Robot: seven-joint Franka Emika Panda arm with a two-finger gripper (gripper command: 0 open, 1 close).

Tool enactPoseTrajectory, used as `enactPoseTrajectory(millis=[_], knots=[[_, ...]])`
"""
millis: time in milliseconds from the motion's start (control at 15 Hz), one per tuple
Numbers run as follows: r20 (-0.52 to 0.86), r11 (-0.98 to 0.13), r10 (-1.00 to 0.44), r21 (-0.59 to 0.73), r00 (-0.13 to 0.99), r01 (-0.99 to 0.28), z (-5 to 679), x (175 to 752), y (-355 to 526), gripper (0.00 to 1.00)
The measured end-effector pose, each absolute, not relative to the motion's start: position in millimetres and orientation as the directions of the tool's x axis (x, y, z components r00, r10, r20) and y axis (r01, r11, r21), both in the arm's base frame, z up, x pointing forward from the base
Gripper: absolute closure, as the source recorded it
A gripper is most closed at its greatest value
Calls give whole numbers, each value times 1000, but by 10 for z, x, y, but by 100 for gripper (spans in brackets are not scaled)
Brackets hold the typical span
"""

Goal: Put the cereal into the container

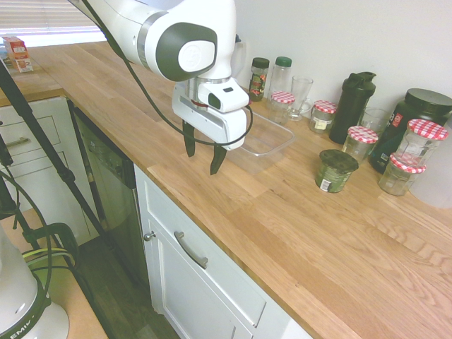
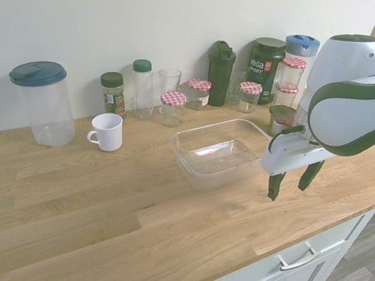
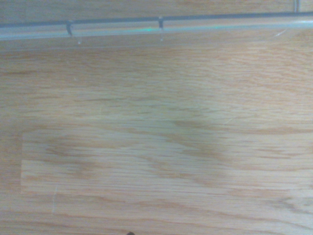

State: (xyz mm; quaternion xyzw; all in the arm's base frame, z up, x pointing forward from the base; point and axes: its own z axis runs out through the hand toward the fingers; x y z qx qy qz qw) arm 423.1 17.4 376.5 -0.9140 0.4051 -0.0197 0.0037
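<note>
So the jaws (image 2: pixel 294 184) are hanging wide open beside the tub (image 2: pixel 217 156), and a white mug (image 2: pixel 107 132) is sitting near it.

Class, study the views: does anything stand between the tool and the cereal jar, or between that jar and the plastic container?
Nothing visible blocks either path. The tool, open, hangs above the counter; bare wood lies between the cereal jar and the container, though its raised rim must be cleared.

The arm reaches out over the counter — wrist bent, gripper (image 1: pixel 203 157) pointing down. Its two fingers stand apart — nothing between them.
</note>
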Motion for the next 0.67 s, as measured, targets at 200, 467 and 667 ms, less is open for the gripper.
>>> enactPoseTrajectory(millis=[200,467,667], knots=[[40,-667,-745,-31,666,-744,3782,4245,149,0],[74,-644,-765,-83,639,-761,4089,4313,24,0],[90,-614,-789,-116,608,-780,4391,4329,-274,0]])
